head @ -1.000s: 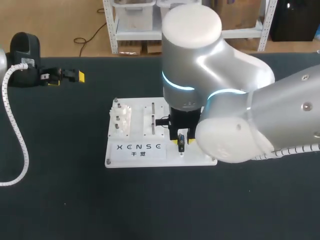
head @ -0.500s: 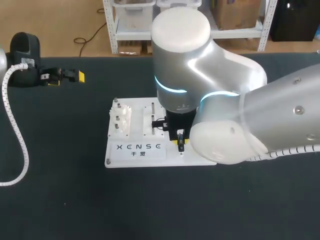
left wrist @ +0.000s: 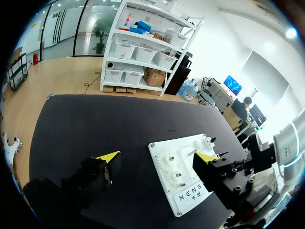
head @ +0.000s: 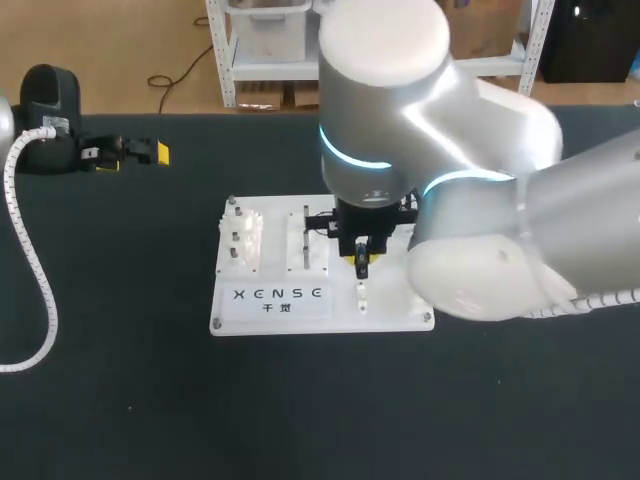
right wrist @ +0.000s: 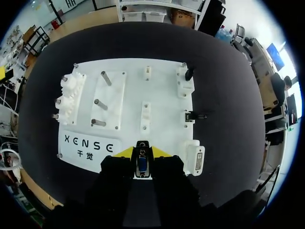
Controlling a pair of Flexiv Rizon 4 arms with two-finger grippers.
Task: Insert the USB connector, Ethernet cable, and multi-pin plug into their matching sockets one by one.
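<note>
— Where is the multi-pin plug?
— Pinched between the yellow tips of the right claw. Its long axis stands upright, tip down, over the right half of the white board in the middle of the worktop. Whether it touches the board I cannot tell.
— What is around it?
— A multi-pin socket sits just beside the claw, toward the board's right edge. Farther on is a small white block, with pegs toward the left edge.
— The other arm?
— The left claw is near the worktop's far left corner, fingers spread wide, well apart from the board.
</note>
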